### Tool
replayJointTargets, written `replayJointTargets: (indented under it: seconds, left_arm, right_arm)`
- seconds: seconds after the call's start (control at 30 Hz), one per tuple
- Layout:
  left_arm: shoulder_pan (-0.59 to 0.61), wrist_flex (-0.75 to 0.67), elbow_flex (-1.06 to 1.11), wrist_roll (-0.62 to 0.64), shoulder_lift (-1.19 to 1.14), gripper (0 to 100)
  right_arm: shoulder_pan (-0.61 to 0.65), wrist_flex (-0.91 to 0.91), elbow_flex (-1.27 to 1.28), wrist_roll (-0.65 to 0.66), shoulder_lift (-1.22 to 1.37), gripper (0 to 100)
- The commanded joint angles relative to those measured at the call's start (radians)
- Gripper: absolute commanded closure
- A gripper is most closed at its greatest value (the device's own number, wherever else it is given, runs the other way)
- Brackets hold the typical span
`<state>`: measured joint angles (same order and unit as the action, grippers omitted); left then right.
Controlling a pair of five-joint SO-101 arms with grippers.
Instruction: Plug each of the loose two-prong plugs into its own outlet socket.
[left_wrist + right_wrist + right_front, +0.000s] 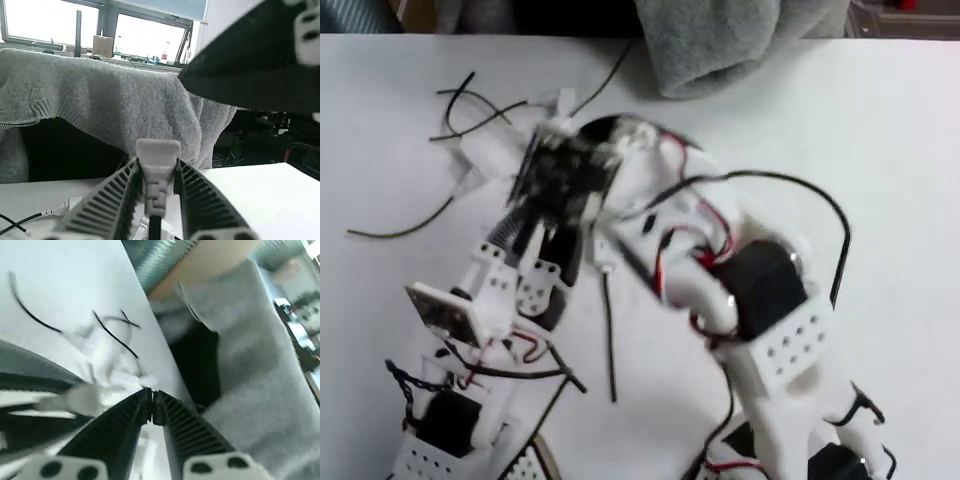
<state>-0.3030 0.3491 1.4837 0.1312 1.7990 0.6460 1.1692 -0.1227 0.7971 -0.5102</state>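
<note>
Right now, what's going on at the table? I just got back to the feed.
The left hand is shut on a white plug, pointing toward the grey sweater draped at the far edge of the table. The right hand sits close beside it, fingers closed on nothing. Both arms meet near a tangle of black cords at the back of the table. Whether any plug is already seated, I cannot tell.
</note>
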Motion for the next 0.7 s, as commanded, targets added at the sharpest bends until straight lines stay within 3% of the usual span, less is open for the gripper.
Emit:
replayJointTargets:
  seconds: [0.0,0.17,0.4,0.67]
  left_arm:
    - [-0.007,0.003,0.002,0.003,0.008,98]
    - [-0.005,0.003,0.006,0.003,0.008,98]
    - [-0.005,0.003,0.003,0.003,0.008,98]
    - [-0.005,0.0,0.002,0.003,0.008,98]
  right_arm:
    - [0.139,0.03,-0.058,-0.064,0.001,97.9]
    - [0.156,-0.045,0.04,-0.077,0.076,97.9]
    - [0.005,-0.237,0.184,-0.069,0.208,97.9]
    - [-0.134,-0.282,0.183,-0.029,0.225,97.9]
